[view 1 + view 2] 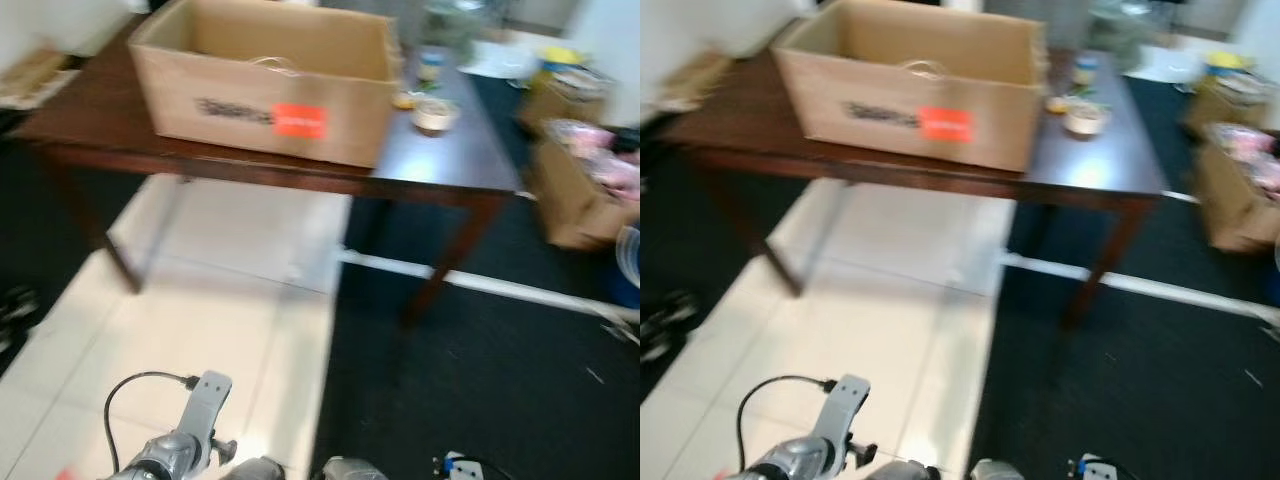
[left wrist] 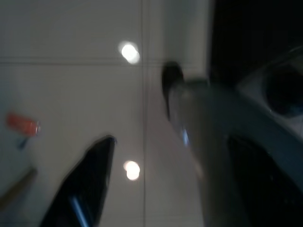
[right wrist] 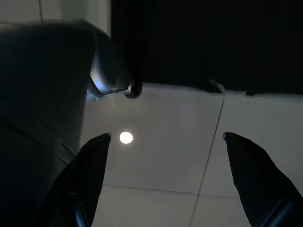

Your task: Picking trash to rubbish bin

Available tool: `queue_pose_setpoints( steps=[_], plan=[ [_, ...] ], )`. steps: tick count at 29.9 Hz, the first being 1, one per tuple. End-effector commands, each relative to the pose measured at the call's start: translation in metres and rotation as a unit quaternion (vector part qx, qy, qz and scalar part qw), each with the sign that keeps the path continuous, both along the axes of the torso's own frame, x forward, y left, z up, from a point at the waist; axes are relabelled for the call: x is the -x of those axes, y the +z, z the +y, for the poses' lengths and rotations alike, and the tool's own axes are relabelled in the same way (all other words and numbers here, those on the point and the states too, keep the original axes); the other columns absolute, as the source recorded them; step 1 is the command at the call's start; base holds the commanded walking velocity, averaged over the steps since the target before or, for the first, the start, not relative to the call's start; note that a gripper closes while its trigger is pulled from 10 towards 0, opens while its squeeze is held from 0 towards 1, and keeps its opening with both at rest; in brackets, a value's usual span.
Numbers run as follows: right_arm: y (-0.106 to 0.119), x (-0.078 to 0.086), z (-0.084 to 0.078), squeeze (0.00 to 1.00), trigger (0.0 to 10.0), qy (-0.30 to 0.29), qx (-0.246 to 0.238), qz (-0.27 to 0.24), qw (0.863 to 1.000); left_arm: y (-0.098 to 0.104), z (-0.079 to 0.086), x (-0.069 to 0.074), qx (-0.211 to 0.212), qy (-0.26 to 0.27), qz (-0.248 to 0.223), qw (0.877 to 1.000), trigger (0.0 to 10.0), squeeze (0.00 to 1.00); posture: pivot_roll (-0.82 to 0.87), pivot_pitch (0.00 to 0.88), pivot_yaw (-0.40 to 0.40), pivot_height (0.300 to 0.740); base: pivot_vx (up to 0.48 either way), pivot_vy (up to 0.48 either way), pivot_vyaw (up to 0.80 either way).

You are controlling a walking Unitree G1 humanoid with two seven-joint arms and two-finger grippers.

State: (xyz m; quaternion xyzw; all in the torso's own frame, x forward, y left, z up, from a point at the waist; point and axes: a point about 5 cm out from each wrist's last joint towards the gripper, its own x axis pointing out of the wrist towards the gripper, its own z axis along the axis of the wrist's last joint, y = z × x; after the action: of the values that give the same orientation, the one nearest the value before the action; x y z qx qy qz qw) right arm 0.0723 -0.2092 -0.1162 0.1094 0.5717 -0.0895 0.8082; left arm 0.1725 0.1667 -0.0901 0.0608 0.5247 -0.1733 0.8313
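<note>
The right tool [image 3: 165,182] is seen hanging over pale floor tiles [image 3: 156,156], its two black fingers spread wide with nothing between them. The left tool [image 2: 156,184] is likewise held low over the tiles; both black fingers are made out, spread wide apart. A small red scrap [image 2: 22,125] is seen lying on the tiles near it.

From the head views, the left arm [image 1: 185,435] is seen low in front, hanging idle. Beyond it stands a dark wooden worktop [image 1: 440,150] bearing a large open cardboard box [image 1: 265,85]. Just beside the box, a small paper cup [image 1: 436,115] and some blurred clutter are seen. A second carton [image 1: 575,195], stuffed with wrappers, stands on the dark carpet [image 1: 480,370] to the right.

No rubbish bin can be identified. The cup is judged the likeliest trash: light, thin-walled, easily crushed, best taken gently across the rim or upper wall. Possible contents cannot be told.
</note>
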Motion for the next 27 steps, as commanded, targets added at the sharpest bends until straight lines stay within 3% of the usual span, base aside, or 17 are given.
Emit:
queue_pose_setpoints(
  steps=[1,10,18,27],
  plan=[
    [0.000,-0.004,0.009,0.00,10.0,0.004,-0.021,-0.011,1.000,-0.004,-0.007,0.009,-0.002,-0.016,0.022,1.000,10.0,0.00,0.07,0.072,-0.039,0.740,0.000,0.000,0.73],
    [0.000,0.003,0.003,0.00,10.0,0.011,-0.021,-0.006,1.000,-0.004,-0.003,0.009,-0.009,-0.026,0.023,0.999,10.0,0.00,0.07,0.072,-0.039,0.740,0.000,0.000,0.73],
    [-0.001,-0.009,0.021,0.00,10.0,0.027,-0.030,-0.011,0.999,-0.004,-0.001,0.009,-0.013,-0.033,0.024,0.999,10.0,0.00,0.08,0.065,-0.046,0.740,0.000,0.000,0.73],
    [0.000,-0.012,0.016,0.00,10.0,0.037,-0.024,-0.012,0.999,-0.004,-0.002,0.010,-0.014,-0.039,0.025,0.999,10.0,0.00,0.08,0.053,-0.053,0.740,0.000,0.000,0.73]
  ],
)
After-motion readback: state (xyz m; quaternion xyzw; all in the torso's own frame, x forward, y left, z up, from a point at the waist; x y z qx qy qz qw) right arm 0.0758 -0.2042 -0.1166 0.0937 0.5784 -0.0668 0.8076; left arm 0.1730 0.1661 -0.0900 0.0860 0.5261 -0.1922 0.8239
